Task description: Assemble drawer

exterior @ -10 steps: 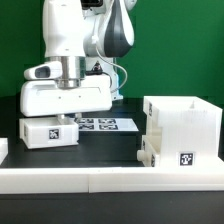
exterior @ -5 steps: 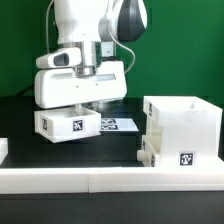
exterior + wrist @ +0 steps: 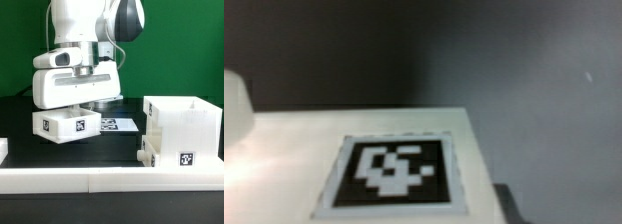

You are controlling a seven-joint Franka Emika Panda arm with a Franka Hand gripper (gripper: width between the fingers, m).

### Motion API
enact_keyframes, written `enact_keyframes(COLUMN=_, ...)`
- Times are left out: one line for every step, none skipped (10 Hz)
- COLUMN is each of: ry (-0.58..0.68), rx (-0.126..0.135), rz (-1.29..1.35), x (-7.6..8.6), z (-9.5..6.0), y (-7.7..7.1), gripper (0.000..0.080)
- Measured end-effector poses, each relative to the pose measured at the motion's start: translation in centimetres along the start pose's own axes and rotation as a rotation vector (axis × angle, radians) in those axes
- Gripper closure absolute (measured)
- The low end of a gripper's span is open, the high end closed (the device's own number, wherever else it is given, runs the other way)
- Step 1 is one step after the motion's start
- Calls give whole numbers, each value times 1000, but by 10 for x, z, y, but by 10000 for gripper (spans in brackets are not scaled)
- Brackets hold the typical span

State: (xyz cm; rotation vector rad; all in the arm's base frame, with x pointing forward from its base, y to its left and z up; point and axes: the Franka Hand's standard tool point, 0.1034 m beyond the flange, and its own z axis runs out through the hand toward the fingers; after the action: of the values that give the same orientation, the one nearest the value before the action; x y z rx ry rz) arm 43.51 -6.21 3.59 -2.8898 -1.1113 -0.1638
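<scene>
Drawer pieces are spread over a black table (image 3: 112,148). Nearest, a long white rail (image 3: 60,178) is laid across the front. Behind it, at the exterior view's right, the tall box (image 3: 182,122) is stood upright, with a shallow tray (image 3: 147,152) tucked against its lower side. Further back, at the exterior view's left, the small tray (image 3: 68,125) is pinched under the gripper (image 3: 78,106), whose fingers are mostly hidden. The marker board (image 3: 118,125) is seen just beside it, and a green wall (image 3: 190,50) behind. Only a blurred tag (image 3: 393,170) on white plastic is shown by the wrist view, close up.
</scene>
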Motion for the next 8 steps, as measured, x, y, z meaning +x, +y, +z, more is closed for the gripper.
enact_keyframes(ry=-15, rx=16, rz=-147, x=8, z=-1, y=3, gripper=758)
enact_keyframes(ry=-18, rx=12, rz=-239, x=16, z=-2, y=8, gripper=758)
enact_keyframes(ry=-23, rx=11, rz=-312, x=17, z=-1, y=8, gripper=758)
enact_keyframes(ry=-24, rx=14, rz=-368, x=14, z=-1, y=8, gripper=758)
enact_keyframes(ry=-25, rx=16, rz=-432, x=14, z=0, y=8, gripper=758)
enact_keyframes(ry=-28, rx=17, rz=-503, x=13, z=0, y=8, gripper=758)
enact_keyframes(ry=-28, rx=18, rz=-527, x=13, z=1, y=8, gripper=758)
enact_keyframes(ry=-35, rx=21, rz=-635, x=16, z=0, y=9, gripper=758)
